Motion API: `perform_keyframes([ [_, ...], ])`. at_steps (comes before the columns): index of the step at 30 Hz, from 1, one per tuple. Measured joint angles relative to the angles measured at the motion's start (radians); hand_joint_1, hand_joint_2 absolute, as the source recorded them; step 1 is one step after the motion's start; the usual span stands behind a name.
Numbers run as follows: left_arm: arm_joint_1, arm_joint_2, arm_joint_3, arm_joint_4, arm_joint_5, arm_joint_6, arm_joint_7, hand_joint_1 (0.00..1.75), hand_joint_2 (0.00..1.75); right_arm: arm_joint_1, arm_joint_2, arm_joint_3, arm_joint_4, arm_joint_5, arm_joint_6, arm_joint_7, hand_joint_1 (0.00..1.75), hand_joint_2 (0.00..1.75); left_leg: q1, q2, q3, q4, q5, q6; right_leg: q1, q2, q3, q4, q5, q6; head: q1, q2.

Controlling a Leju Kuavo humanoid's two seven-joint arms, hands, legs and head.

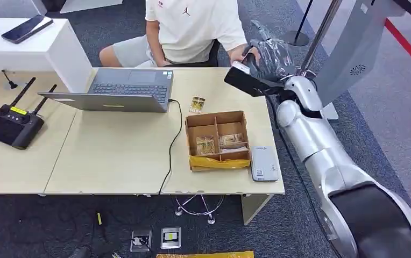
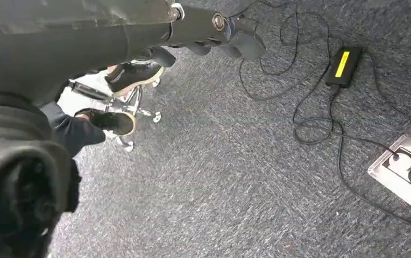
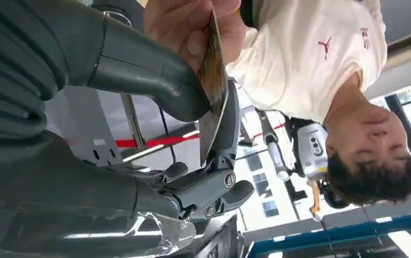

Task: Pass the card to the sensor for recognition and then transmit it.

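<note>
From the head view, you have the right hand raised past the far right corner of the worktop, reaching toward a seated person whose hand meets it there. The sensor, a pale flat reader, lies on the near right edge of the worktop just beside the cardboard box of cards, well apart from the raised hand. In the left wrist view, the left hand hangs over the carpet with its fingers open and nothing in them; cables and a floor socket lie below it. In the right wrist view, the card stands edge-on, pinched between your right hand's thumb and a dark finger, while the person's fingers also grip its far end. So both of you hold the card now. Judging from this, the handover is under way: what is left is to release the card. Whether it was read at the sensor, these views cannot tell you.
</note>
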Motion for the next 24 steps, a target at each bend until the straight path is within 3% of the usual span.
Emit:
perform_keyframes([
  [4,-0.004,-0.001,-0.008,0.0,-0.002,-0.002,0.0,0.0,0.0,-0.001,0.016,0.008,0.058,-0.006,-0.001,0.0,1.75,1.75,0.0,0.0,0.0,0.0,0.0,0.0,0.0,0.0,0.0,0.0,0.0,0.0,0.0,0.0],
  [5,-0.005,-0.001,-0.011,0.0,-0.002,-0.002,0.0,0.0,0.0,-0.001,0.018,0.013,0.071,-0.006,-0.001,0.0,1.13,1.75,0.0,0.0,0.0,0.0,0.0,0.0,0.0,0.0,0.0,0.0,0.0,0.0,0.0,0.0],
  [6,-0.005,-0.001,-0.014,0.0,-0.002,-0.002,0.0,0.0,0.0,-0.001,0.021,0.016,0.083,-0.006,-0.001,0.0,1.13,1.75,0.0,0.0,0.0,0.0,0.0,0.0,0.0,0.0,0.0,0.0,0.0,0.0,0.0,0.0],
  [7,-0.005,-0.001,-0.016,0.0,-0.002,-0.002,0.0,0.0,0.0,0.0,0.022,0.017,0.092,-0.006,-0.001,0.001,0.05,1.75,0.0,0.0,0.0,0.0,0.0,0.0,0.0,0.0,0.0,0.0,0.0,0.0,0.0,0.0],
  [18,0.012,0.001,-0.023,0.0,0.029,0.021,0.0,0.0,0.0,0.004,0.024,0.045,0.14,0.005,-0.051,0.019,0.0,1.75,0.0,0.0,0.0,0.0,0.0,0.0,0.0,0.0,-0.001,0.0,0.0,0.0,0.0,0.0],
  [24,0.033,0.002,-0.023,0.0,0.068,0.052,0.0,0.0,0.0,0.012,0.0,0.047,0.143,-0.002,-0.141,0.013,0.0,1.75,0.0,0.0,0.0,0.0,0.0,0.0,0.0,0.001,-0.001,0.0,0.0,0.0,0.0,0.0],
])
